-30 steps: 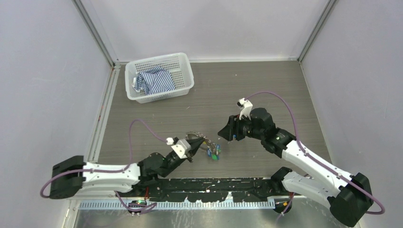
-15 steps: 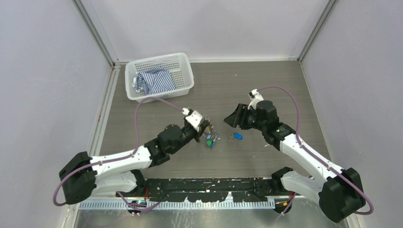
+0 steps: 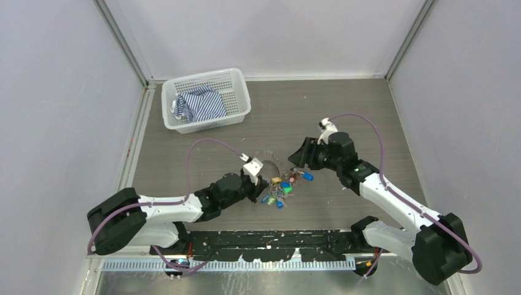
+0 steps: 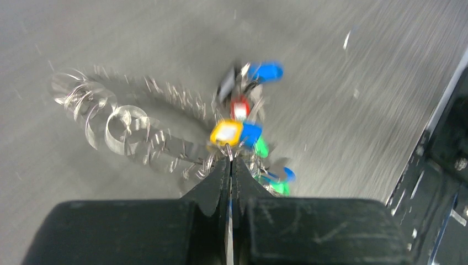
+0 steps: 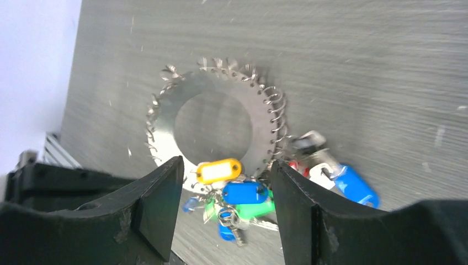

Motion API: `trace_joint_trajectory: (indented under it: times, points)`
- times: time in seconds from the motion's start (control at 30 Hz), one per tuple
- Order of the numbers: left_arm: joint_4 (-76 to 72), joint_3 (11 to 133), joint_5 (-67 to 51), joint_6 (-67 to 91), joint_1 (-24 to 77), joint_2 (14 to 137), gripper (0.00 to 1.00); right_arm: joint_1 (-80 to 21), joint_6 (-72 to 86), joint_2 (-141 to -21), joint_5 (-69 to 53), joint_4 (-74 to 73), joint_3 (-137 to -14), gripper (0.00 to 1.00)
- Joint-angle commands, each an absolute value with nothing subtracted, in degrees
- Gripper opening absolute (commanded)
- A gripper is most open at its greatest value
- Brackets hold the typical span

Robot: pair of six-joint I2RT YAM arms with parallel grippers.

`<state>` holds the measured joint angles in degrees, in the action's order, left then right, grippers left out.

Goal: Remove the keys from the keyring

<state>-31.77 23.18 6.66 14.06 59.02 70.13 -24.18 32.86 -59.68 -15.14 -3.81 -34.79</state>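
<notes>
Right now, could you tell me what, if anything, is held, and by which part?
The left claw grips the keyring by its rim, beside the yellow tag; the right claw is open, holding nothing.

The left gripper [image 4: 229, 161] lowered the keyring [image 5: 264, 132] toward the table [image 3: 344, 110], its keys [image 5: 243, 193] spilling beside it, while the right gripper [image 3: 298, 161] spread wider just above them.
</notes>
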Motion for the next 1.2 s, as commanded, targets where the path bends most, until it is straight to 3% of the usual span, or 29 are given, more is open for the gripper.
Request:
trace_joint_trajectory:
  times: [0.0, 0.2, 0.6, 1.17]
  points:
    - [-36.5, 18.6, 8.8, 18.7, 59.6, 68.6, 0.0, -32.6, 27.0, -61.2, -10.6, 1.9, -34.0, 0.64]
    - [-35.5, 12.9, 10.5, 19.0, 59.6, 64.9, 0.0, -37.5, 25.5, -67.8, -13.1, 14.5, -30.9, 0.6]
    - [-36.8, 10.2, 12.3, 15.6, 59.4, 63.8, 0.0, -41.3, 18.5, -82.1, -22.3, 10.2, -41.3, 0.49]
    - [-30.8, 10.5, 12.2, 16.1, 57.2, 61.9, 0.0, -47.6, 10.2, -92.1, -18.8, 5.6, -47.0, 0.45]
